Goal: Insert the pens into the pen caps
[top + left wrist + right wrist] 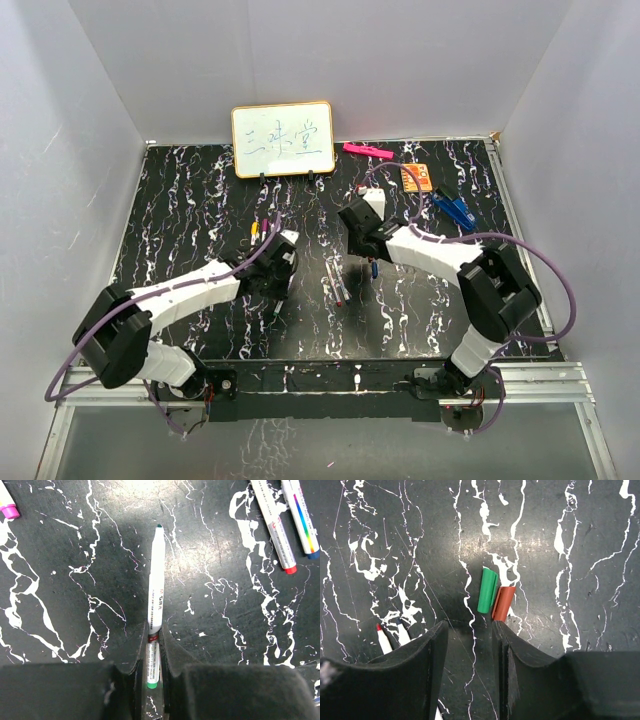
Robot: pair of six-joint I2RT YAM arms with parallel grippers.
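Note:
My left gripper (154,641) is shut on a white pen (156,587) with a green tip and a green end. The pen points away from the jaws, just above the black marbled table. Two more pens (274,525) lie at the upper right of the left wrist view, and they also show in the top view (338,280). My right gripper (469,630) is open and empty, low over the table. A green cap (487,591) and a red cap (503,603) lie side by side just beyond its right finger (512,650). Two pen tips (382,639) show beside its left finger.
A small whiteboard (283,139) stands at the back. A pink bar (367,151), an orange card (417,177) and a blue clip (455,208) lie at the back right. More pens (258,228) lie behind the left gripper (273,290). A small blue piece (374,268) lies near the right gripper (364,238).

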